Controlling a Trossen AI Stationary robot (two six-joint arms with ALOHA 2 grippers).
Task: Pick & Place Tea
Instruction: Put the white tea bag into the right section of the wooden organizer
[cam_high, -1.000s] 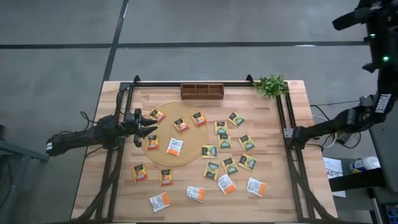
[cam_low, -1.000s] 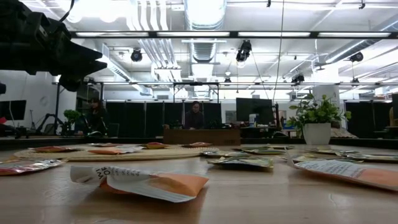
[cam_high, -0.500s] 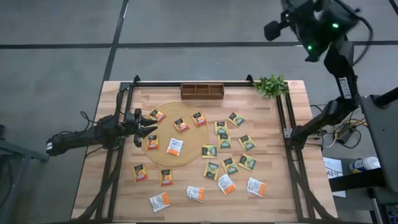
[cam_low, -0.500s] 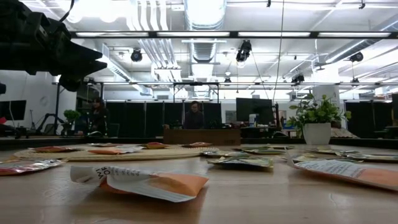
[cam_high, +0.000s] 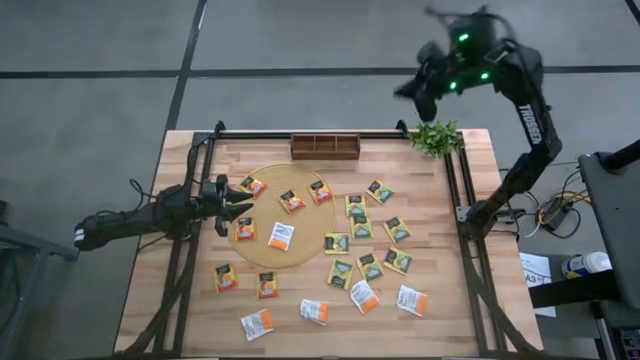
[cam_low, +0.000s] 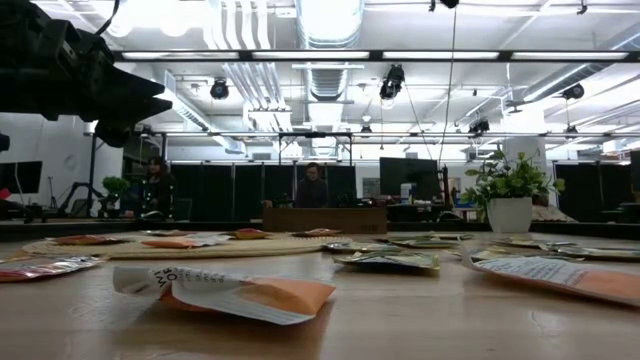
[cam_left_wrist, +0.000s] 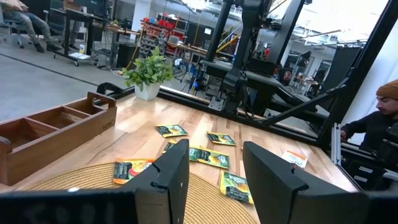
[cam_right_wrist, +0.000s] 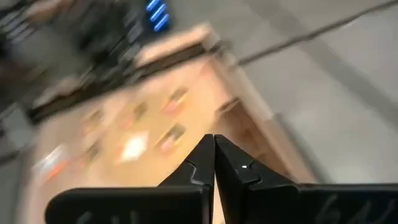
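Note:
Many small square tea sachets lie flat on the table: a green-yellow cluster (cam_high: 361, 230), orange ones (cam_high: 226, 277) and white ones (cam_high: 258, 323) toward the near edge, and several on the round tan mat (cam_high: 265, 207). My left gripper (cam_high: 237, 206) (cam_left_wrist: 214, 174) is open, hovering level over the mat's left edge and pointing toward the table's right. My right gripper (cam_high: 412, 92) (cam_right_wrist: 214, 148) is shut and raised high beyond the far right corner, above the plant (cam_high: 436, 137). In the low view a white-and-orange sachet (cam_low: 240, 292) lies nearest.
The wooden three-compartment tray (cam_high: 325, 147) stands at the far edge, and the potted plant stands on the far right corner. Black rails (cam_high: 455, 200) run along the left, right and far sides. People show in the room behind (cam_low: 313, 186) and beside the table (cam_left_wrist: 385, 118).
My right arm has swung down from beyond the table's right side and toward the far edge. Its gripper now hangs high over the far right corner, turned toward the table. My left arm and the sachets have kept still.

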